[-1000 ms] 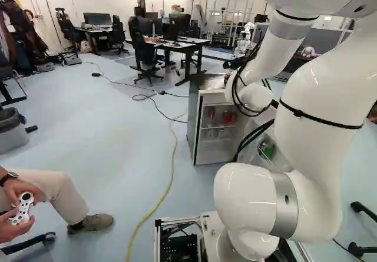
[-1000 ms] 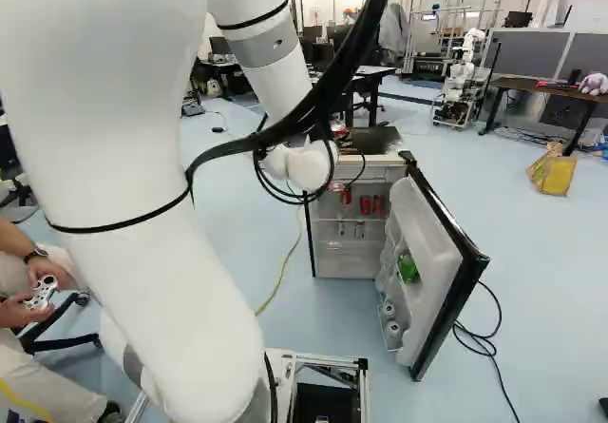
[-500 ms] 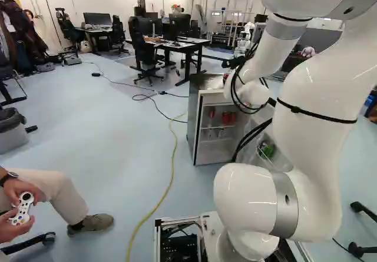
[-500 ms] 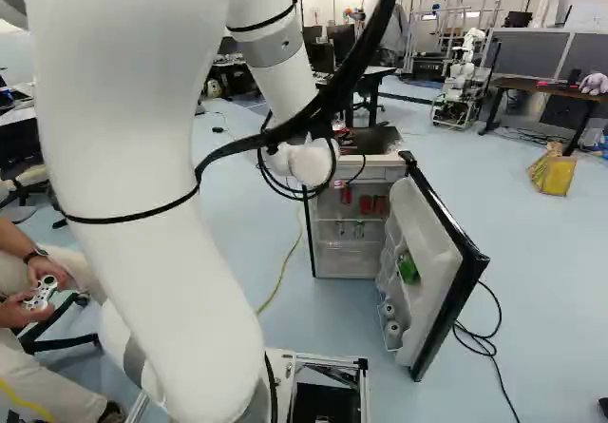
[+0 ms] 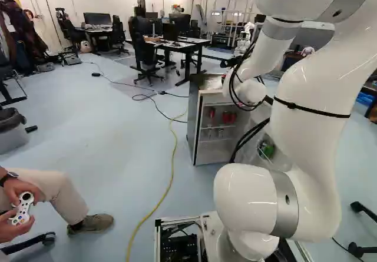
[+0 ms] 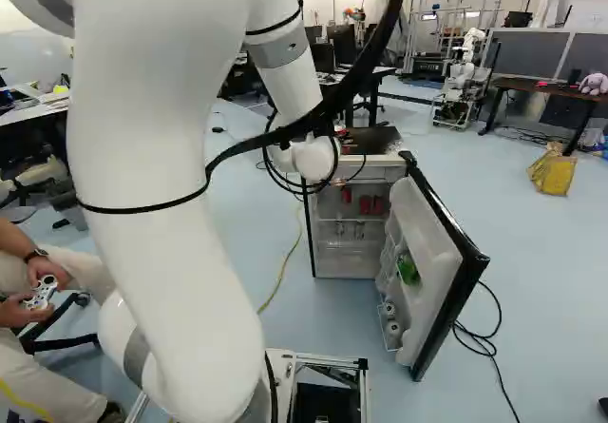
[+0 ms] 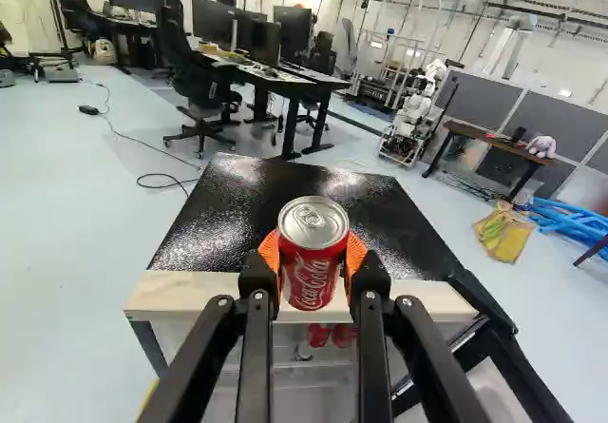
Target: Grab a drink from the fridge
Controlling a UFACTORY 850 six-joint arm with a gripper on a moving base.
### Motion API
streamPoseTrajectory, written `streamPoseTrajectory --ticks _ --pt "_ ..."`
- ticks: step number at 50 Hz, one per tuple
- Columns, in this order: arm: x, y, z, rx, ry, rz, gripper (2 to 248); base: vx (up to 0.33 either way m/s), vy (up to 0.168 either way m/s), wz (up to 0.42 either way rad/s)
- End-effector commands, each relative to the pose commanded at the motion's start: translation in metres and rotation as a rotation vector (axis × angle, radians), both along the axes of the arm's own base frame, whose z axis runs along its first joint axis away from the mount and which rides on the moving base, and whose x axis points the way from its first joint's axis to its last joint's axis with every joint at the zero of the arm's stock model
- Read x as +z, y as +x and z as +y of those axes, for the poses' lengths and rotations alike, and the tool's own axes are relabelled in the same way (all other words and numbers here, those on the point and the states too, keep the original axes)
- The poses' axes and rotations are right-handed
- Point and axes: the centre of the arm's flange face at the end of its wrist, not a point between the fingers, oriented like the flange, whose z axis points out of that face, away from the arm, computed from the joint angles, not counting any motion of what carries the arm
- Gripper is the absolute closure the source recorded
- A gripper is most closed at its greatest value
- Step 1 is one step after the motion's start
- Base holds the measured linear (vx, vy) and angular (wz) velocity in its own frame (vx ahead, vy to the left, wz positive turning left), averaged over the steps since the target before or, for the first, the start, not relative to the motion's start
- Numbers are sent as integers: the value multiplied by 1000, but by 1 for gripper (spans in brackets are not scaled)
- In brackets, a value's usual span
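Note:
Little of my gripper (image 6: 346, 142) shows past the white wrist in the right base view, over the fridge's top. In the wrist view the gripper (image 7: 313, 258) is shut on a red drink can (image 7: 310, 278), with an orange pad at each side of it. The can is upright and its silver lid shows. Behind and below it spreads the fridge's black top (image 7: 237, 214); the can's height above it is unclear. The fridge door (image 6: 439, 280) stands open. Red cans (image 6: 371, 205) are on an inner shelf, and a green item (image 6: 408, 269) is in the door rack.
A person's hands hold a white controller (image 5: 22, 208) at the left. Beyond the fridge are a desk (image 5: 187, 45) and an office chair (image 5: 145, 53). Another robot (image 6: 460, 79) stands farther back. A yellow cable (image 5: 171, 182) crosses the floor; a yellow bag (image 6: 552, 172) lies at the right.
My arm's large upper links have swung left in the left base view and right in the right base view. The wrist has shifted only slightly. The base and fridge have stayed put.

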Motion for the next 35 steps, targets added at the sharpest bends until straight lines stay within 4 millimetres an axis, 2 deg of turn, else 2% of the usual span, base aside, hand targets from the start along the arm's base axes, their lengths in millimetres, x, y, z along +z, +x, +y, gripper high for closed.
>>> streamPoseTrajectory --ticks 35 --pt "-8 34 -4 10 1 42 163 0 0 0"
